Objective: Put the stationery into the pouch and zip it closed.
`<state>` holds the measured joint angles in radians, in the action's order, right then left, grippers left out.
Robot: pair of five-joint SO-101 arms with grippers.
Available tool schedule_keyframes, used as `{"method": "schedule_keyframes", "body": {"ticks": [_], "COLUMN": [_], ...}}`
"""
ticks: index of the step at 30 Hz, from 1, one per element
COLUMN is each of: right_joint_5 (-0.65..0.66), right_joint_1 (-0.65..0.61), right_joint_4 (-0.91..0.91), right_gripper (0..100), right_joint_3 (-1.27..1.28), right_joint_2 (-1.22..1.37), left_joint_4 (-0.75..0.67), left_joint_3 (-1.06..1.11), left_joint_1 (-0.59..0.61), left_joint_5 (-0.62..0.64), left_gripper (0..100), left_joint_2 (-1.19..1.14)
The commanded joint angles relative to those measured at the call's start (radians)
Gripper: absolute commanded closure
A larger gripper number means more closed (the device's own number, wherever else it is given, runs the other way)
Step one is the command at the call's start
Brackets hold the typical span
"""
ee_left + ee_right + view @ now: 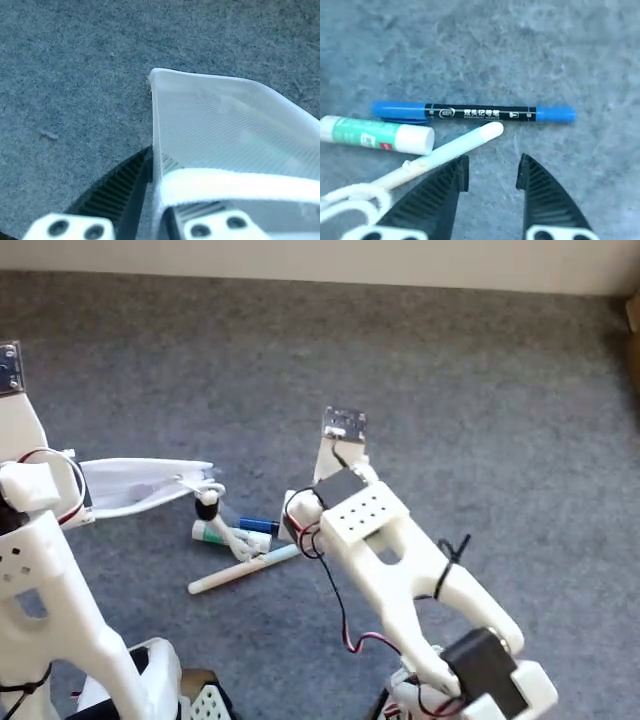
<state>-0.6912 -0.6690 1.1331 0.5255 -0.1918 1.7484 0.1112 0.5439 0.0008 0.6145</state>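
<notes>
Black ridged jaws of the right gripper [492, 164] are standing spread, holding nothing, and hanging just above the grey carpet [570, 45]. Nearest to them, the white pen [451, 149] is lying obliquely, its rounded end just ahead of one fingertip and its shaft running back under that same finger. It is therefore sitting off-centre in the gap rather than between the pads.

Beyond it, the blue marker [475, 112] is lying with its long axis parallel to the line joining the two fingertips. In my judgement, closing here would be running along the barrel rather than across it, so the wrist is needing a turn before any pinch on the marker. The pen is needing a smaller turn and a sideways shift. The glue stick [376, 134] is lying to one side, close beside the marker's end and touching or nearly touching the pen.

Farther off, the left gripper [152, 162] is pinching a lower edge of the mesh pouch [225, 125], holding it raised over the carpet. From the high view, the pouch [140, 485] is pointing its free end towards the pile, near the glue stick [218, 534]. The right arm is the nearer free one to the stationery, all of which is lying outside the pouch.
</notes>
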Motion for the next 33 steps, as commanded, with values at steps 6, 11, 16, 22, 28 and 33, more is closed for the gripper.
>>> {"method": "schedule_keyframes", "body": {"ticks": [6, 11, 16, 22, 28, 33], "right_joint_5": [-0.046, -0.046, -0.048, -0.083, -0.084, -0.08], "right_joint_1": [0.007, 0.005, -0.035, -0.047, -0.045, -0.042], "right_joint_4": [-0.133, -0.182, -0.189, -0.189, -0.189, -0.189], "right_gripper": [84.4, 84.6, 84.6, 84.7, 87.0, 99.3], "right_joint_3": [-0.059, -0.059, -0.059, -0.061, -0.061, -0.061], "right_joint_2": [0.104, 0.174, 0.232, 0.283, 0.308, 0.306], "left_joint_4": [-0.002, -0.003, -0.038, -0.06, -0.06, -0.06], "left_joint_3": [-0.004, 0.013, 0.062, 0.093, 0.09, 0.091], "left_joint_1": [0.013, 0.008, 0.007, 0.007, 0.007, 0.01], "left_joint_5": [-0.012, -0.009, -0.009, -0.009, -0.009, -0.009], "left_gripper": [99, 99, 99, 99, 99, 99], "left_joint_2": [0.041, 0.041, 0.041, 0.041, 0.041, 0.041]}}
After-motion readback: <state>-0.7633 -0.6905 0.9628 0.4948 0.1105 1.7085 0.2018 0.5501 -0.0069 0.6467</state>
